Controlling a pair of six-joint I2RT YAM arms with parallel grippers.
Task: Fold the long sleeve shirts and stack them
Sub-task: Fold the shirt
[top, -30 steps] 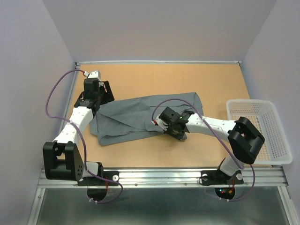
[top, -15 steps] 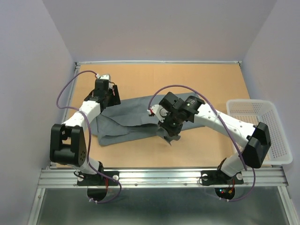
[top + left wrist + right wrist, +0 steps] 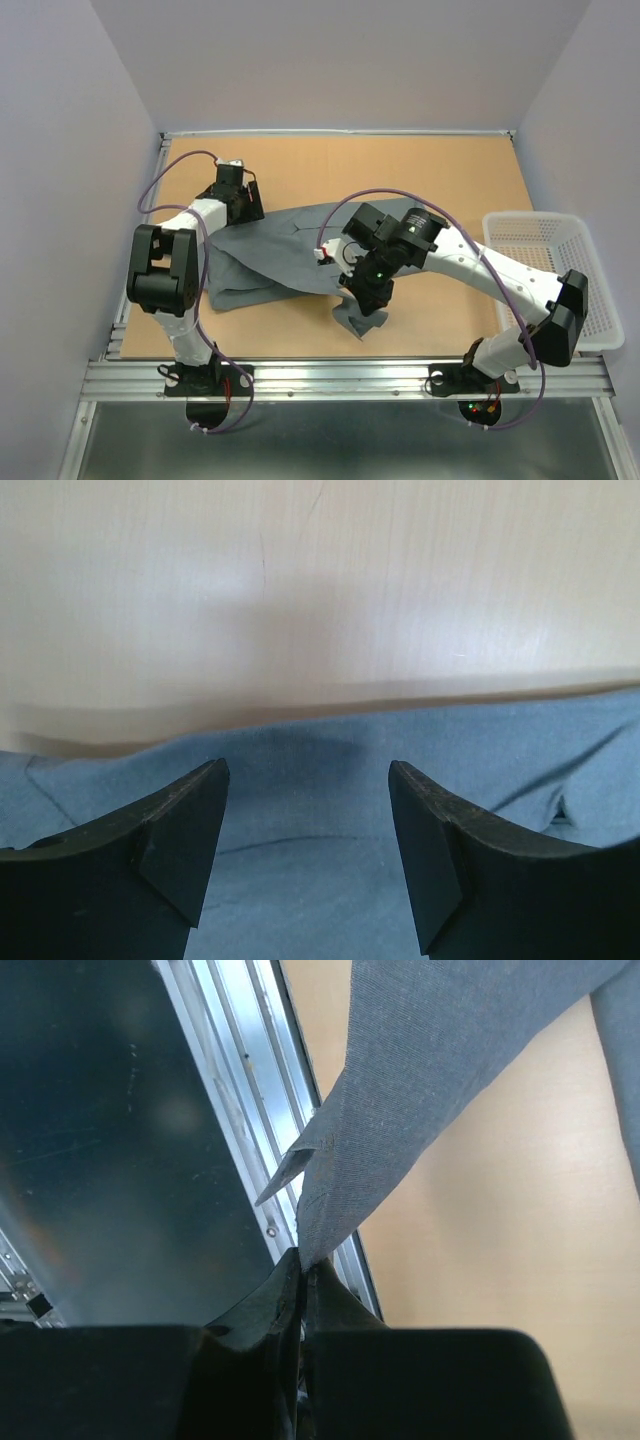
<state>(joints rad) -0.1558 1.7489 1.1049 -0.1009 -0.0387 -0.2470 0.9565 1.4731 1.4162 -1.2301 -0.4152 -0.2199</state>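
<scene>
**Left end effector gaping over the shirt's edge, right end effector pinching a lifted fold**

The left end effector [image 3: 242, 205] is hovering at the far left corner of the grey long sleeve shirt [image 3: 285, 250]. Its two fingers [image 3: 180, 840] are standing wide apart and holding nothing. In the left wrist view the shirt [image 3: 500, 750] is lying under and between those fingers. The cloth's edge is running just ahead of the fingertips, and bare table [image 3: 300, 600] is showing beyond that.

The shirt is spreading rumpled across the table [image 3: 420, 170] from beneath the left end effector to the right end effector [image 3: 368, 300]. The right end effector is clamping tight on a fold at the shirt's near edge, its fingers [image 3: 270, 1310] pressed together with the cloth between them. The right wrist view shows grey cloth [image 3: 430, 1110] rising taut away from the pinch, with the table [image 3: 500, 1260] on one side of it and the metal rail [image 3: 240, 1090] on the other. A loose corner of cloth is hanging just below this end effector in the top view.

Well to the right of the right end effector, the white basket [image 3: 535, 218] is sitting at the table's edge, apart from the shirt.
</scene>
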